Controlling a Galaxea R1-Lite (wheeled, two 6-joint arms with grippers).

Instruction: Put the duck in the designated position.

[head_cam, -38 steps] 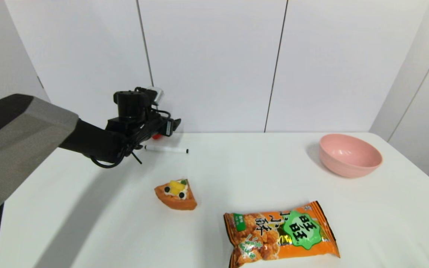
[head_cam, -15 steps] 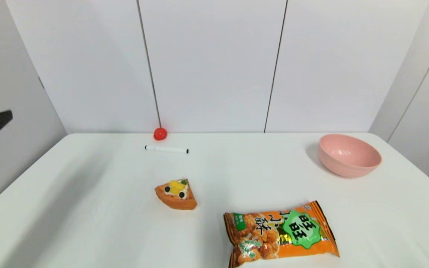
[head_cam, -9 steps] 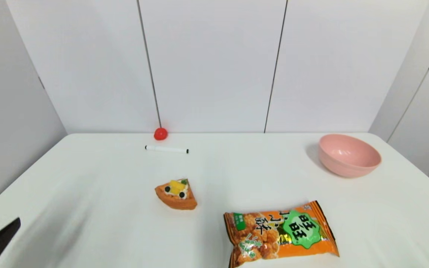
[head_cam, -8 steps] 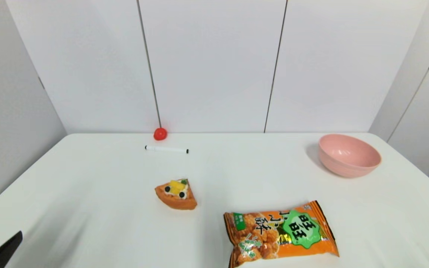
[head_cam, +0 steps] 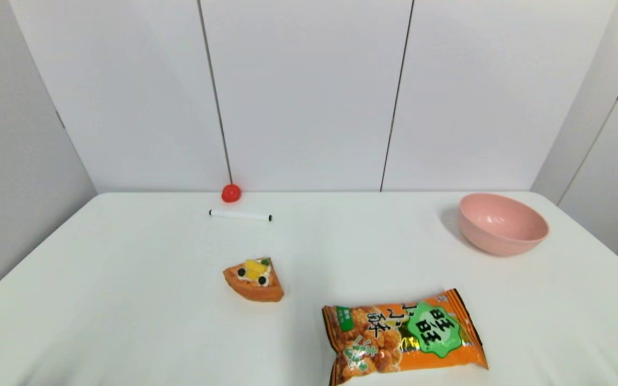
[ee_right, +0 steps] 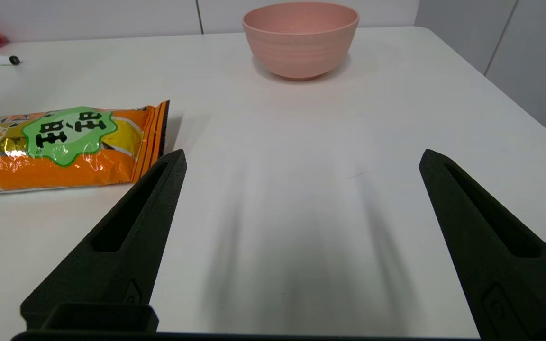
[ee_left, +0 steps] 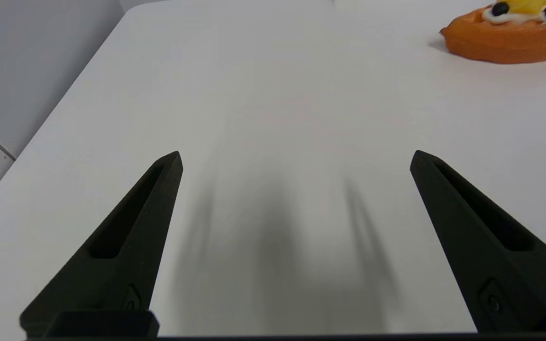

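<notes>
The duck [head_cam: 230, 193] sits at the table's [head_cam: 126, 300] far edge against the wall, just behind the marker [head_cam: 240, 215]. Left gripper [ee_left: 295, 158] and right gripper [ee_right: 301, 158] hang low over the near edge, both wide open and empty. The left appears the nearer arm, though the duck's facing cannot be made out.

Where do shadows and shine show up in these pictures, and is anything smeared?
Head view: the pink bowl throws a soft shadow toward the robot's left; the snack bag glints. Left wrist view: streaky grey shadows lie on the table between the open left gripper fingers. Right wrist view: similar streaks under the open right gripper; nothing looks smeared.
</notes>
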